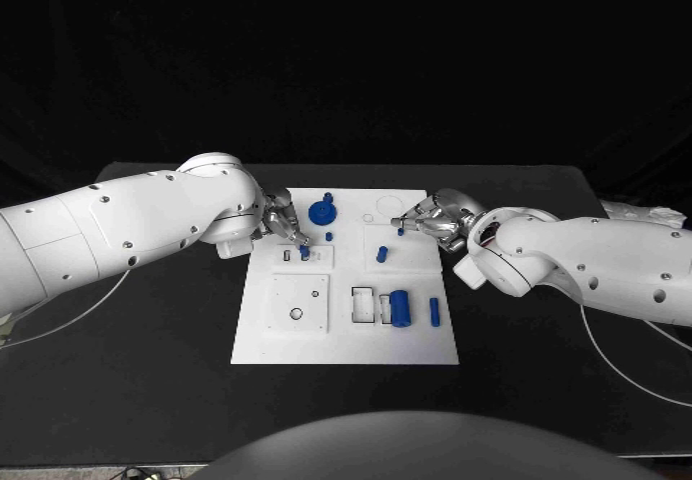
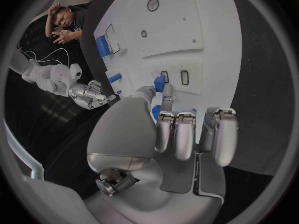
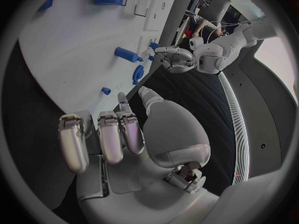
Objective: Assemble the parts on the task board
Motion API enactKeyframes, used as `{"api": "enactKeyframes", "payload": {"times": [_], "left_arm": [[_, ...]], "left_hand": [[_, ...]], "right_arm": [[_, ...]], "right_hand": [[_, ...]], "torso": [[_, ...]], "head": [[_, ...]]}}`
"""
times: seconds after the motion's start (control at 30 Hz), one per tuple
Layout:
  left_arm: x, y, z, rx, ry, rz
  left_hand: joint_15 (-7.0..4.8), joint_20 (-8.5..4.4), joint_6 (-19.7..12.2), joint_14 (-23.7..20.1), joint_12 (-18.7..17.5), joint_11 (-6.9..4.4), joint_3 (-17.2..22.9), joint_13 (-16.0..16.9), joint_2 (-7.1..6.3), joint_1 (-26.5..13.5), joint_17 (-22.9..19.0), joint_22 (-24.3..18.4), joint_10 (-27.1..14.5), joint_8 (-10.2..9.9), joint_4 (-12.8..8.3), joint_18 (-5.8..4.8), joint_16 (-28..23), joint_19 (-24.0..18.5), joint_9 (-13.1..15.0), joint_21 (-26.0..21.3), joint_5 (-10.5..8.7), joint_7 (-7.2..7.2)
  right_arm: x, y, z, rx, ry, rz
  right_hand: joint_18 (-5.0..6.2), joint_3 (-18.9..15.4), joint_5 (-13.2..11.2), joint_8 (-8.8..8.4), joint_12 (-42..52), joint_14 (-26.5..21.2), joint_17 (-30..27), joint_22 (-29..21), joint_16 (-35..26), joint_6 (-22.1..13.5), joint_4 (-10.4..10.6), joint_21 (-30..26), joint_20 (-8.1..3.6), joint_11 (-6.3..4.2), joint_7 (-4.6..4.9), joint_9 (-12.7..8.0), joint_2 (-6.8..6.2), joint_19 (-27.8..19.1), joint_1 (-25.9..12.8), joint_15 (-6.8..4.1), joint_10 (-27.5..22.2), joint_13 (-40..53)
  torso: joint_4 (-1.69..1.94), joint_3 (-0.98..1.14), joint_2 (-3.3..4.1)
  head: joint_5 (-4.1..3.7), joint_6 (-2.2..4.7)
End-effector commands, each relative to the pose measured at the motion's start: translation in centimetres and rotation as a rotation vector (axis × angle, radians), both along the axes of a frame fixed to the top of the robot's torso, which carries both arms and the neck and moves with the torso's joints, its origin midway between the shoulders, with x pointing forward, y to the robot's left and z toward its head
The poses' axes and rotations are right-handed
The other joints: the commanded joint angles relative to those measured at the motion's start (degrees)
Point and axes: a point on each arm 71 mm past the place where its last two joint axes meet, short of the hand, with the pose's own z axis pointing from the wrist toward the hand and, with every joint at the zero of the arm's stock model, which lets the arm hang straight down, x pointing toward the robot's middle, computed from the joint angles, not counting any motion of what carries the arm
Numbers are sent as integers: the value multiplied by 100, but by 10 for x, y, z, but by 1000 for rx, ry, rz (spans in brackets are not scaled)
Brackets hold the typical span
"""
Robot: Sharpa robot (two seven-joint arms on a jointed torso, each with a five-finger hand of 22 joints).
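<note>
The white task board lies in the middle of the table. My left hand hangs over its upper left and pinches a small blue part between thumb and finger, right above two small slots in an inset plate. My right hand hovers over the board's upper right edge, thumb and finger apart with nothing between them. A round blue part stands near the board's top, with a small blue peg below it. Another blue peg stands between the hands.
A thick blue cylinder and a slim blue bar lie at the board's lower right beside white rectangular recesses. A white inset plate with holes sits lower left. Black table surrounds the board.
</note>
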Motion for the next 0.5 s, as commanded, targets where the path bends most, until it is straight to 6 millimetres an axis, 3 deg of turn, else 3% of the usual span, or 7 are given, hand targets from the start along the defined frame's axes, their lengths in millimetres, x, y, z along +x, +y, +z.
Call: {"api": "enactKeyframes", "payload": {"times": [0.03,0.5], "left_arm": [[0,-1,0,-2,-3,-5],[-1,1,0,5,10,-11]], "left_hand": [[36,-17,-2,597,-31,28,-40,1507,-2,-60,1510,1510,596,-29,0,-43,15,582,1,14,37,14],[38,-15,-14,597,-31,31,-47,1507,0,-75,1510,1510,596,-38,-4,-43,15,582,0,14,47,15]], "right_arm": [[0,1,0,-2,-7,13],[0,1,0,-2,-7,13]], "right_hand": [[-39,-24,36,22,23,607,1510,1510,23,-4,-18,26,49,26,30,7,-2,600,62,49,605,1509],[-39,-24,36,22,23,607,1510,1510,23,-4,-18,26,49,26,30,7,-2,600,62,49,605,1509]], "torso": [[0,0,-1],[1,-1,0]], "head": [[0,1],[5,1]]}}
